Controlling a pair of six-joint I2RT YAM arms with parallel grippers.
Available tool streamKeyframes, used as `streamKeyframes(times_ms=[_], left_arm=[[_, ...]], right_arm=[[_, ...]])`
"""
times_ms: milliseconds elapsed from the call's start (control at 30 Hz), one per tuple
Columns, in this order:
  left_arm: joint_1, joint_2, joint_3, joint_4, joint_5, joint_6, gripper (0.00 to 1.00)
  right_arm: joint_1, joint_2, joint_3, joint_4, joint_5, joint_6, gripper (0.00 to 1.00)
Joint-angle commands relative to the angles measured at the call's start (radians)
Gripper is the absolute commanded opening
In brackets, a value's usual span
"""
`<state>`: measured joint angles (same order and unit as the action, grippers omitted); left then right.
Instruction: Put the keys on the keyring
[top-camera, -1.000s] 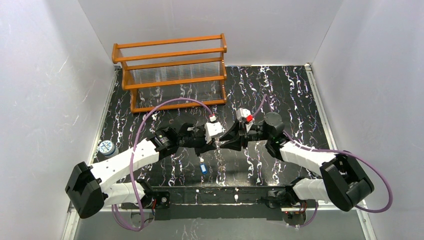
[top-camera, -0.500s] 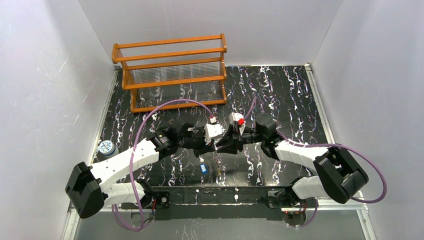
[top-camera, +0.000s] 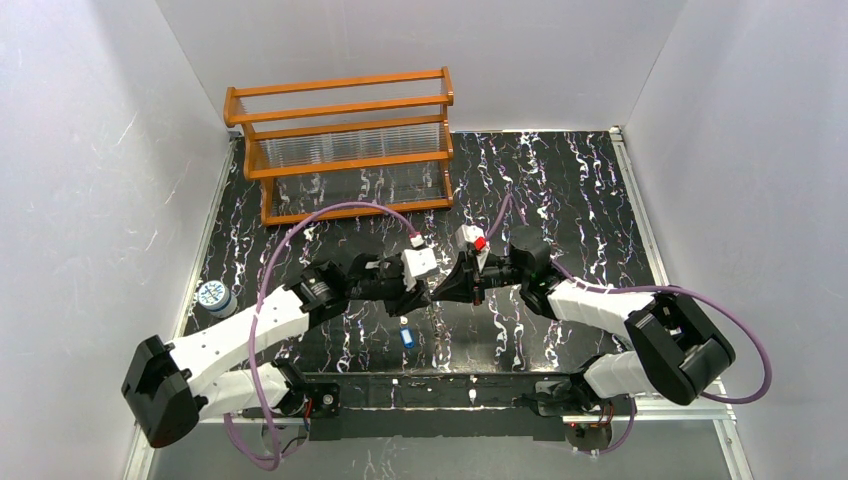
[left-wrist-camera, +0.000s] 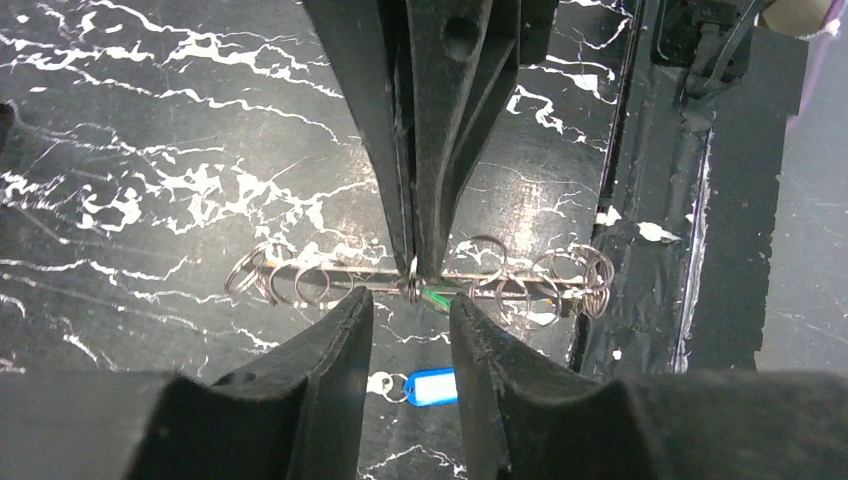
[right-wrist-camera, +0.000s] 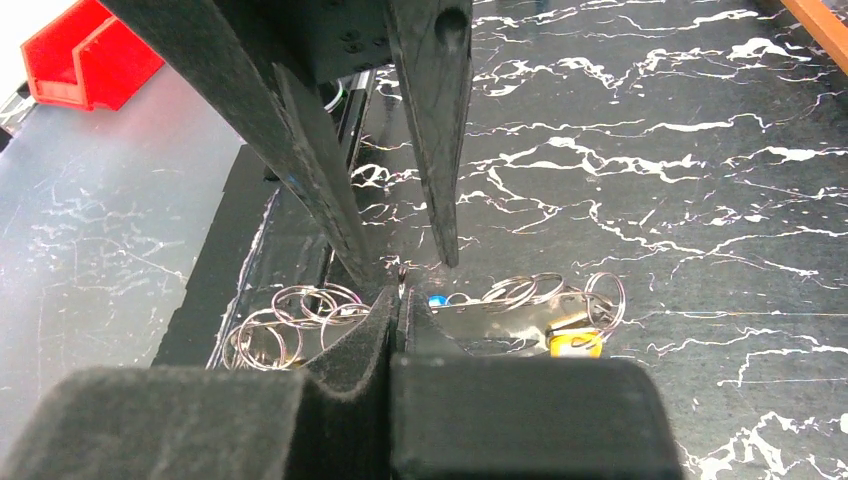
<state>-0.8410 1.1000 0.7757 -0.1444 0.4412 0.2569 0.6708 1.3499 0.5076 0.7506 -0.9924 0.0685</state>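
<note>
Top and wrist views of the two arms meeting over the black marbled table (top-camera: 560, 180).

- **Right gripper:** Shows the right gripper (right-wrist-camera: 397, 298) clamped tight on the keyring (left-wrist-camera: 500, 283) near its middle. Leaves the wire and its row of small split rings (left-wrist-camera: 310, 283) stretching to either side, well above the table.
- **Left gripper:** Shows the left gripper (left-wrist-camera: 410, 300) spread apart and holding nothing, straddling the pinch point without touching the wire.
- **Keys:** Places a green key (left-wrist-camera: 436, 296) right beside the pinch and a yellow key (right-wrist-camera: 576, 344) towards one end of the loop, both seemingly already threaded. Leaves a blue key (top-camera: 406, 336) lying loose on the table, just nearer the bases than the grippers.
- **Change over the last second:** Puts the right wrist further left and the left arm drawn back towards its base, so that the meeting point sits further left, closer above the blue key. Leaves the blue key itself unmoved.
- **Meaning for the task:** Suggests a handover or regrasp of the ring rather than a threading stroke. Probably needs the left gripper clear of the wire before the blue key can be fetched.
</note>
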Motion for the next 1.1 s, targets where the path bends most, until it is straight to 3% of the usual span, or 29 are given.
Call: streamKeyframes(times_ms=[0, 200, 367, 767, 900, 1067], left_arm=[[-0.004, -0.12, -0.071, 0.088, -0.077, -0.036, 0.36], [-0.004, -0.235, -0.202, 0.276, -0.121, -0.086, 0.4], [-0.004, -0.276, -0.302, 0.454, -0.114, -0.144, 0.37], [-0.005, -0.18, -0.397, 0.73, 0.001, -0.25, 0.32], [-0.006, -0.158, -0.401, 0.758, 0.016, -0.25, 0.35], [-0.006, -0.201, -0.419, 0.694, -0.117, -0.246, 0.46]], right_arm=[[0.004, -0.042, -0.007, 0.079, 0.019, 0.017, 0.01], [0.005, -0.077, -0.06, 0.192, 0.022, 0.073, 0.01], [0.005, -0.089, -0.086, 0.293, 0.016, 0.13, 0.01], [0.004, -0.086, -0.104, 0.455, 0.006, 0.233, 0.01], [0.005, -0.094, -0.109, 0.409, 0.02, 0.213, 0.01], [0.005, -0.169, -0.089, 0.079, 0.116, 0.049, 0.01]])
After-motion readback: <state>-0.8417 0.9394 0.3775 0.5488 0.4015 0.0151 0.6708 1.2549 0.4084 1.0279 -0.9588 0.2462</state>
